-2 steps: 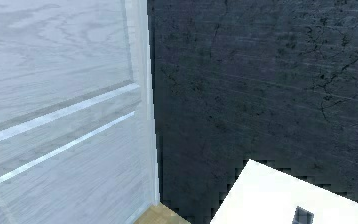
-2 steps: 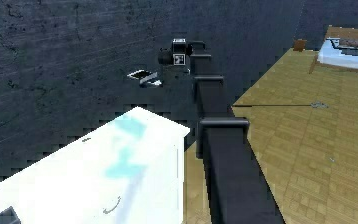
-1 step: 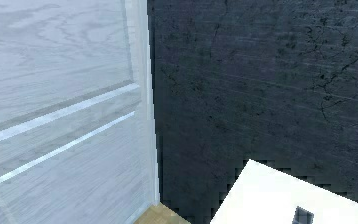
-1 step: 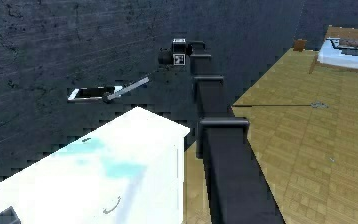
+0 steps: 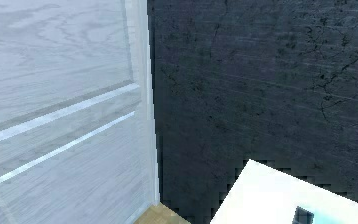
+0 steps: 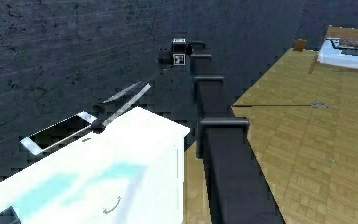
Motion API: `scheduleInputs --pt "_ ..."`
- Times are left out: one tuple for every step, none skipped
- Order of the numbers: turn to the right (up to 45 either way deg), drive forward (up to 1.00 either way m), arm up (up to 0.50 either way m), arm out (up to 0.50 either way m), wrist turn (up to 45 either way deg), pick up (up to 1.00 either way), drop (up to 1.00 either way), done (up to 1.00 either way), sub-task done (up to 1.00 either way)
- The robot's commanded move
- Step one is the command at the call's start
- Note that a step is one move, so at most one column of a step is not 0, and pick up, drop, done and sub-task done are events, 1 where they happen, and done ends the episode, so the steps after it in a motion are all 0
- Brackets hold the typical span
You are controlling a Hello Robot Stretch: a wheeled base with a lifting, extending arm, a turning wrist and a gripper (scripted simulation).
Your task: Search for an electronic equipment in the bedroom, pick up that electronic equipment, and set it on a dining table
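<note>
Grasping a phone at the thin finger end of the gripper. Flat thing, white at the rim, dark on its face. Hanging in front of the dark wall, up over the far edge of the white worktop, clear of its top.

Reaching up from the bottom edge of the arm side view on a thick dark arm, with two small white squares at the far end and the gripper off to their left.

On the arm side view's right, a wooden floor. Far up in the top right corner, a pale thing, too small to name.

In the forward view, a big pale door on the left and the dark wall on the right. Low at the right, a corner of the white worktop, with a small dark thing at the very bottom edge, too little to tell what.
</note>
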Motion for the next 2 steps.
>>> scheduleInputs --pt "0.0 0.0 0.0 0.0 -21.0 0.0 0.0 0.0 0.0" --pt "0.0 0.0 0.0 -0.44 0.0 0.0 0.0 0.0 0.0"
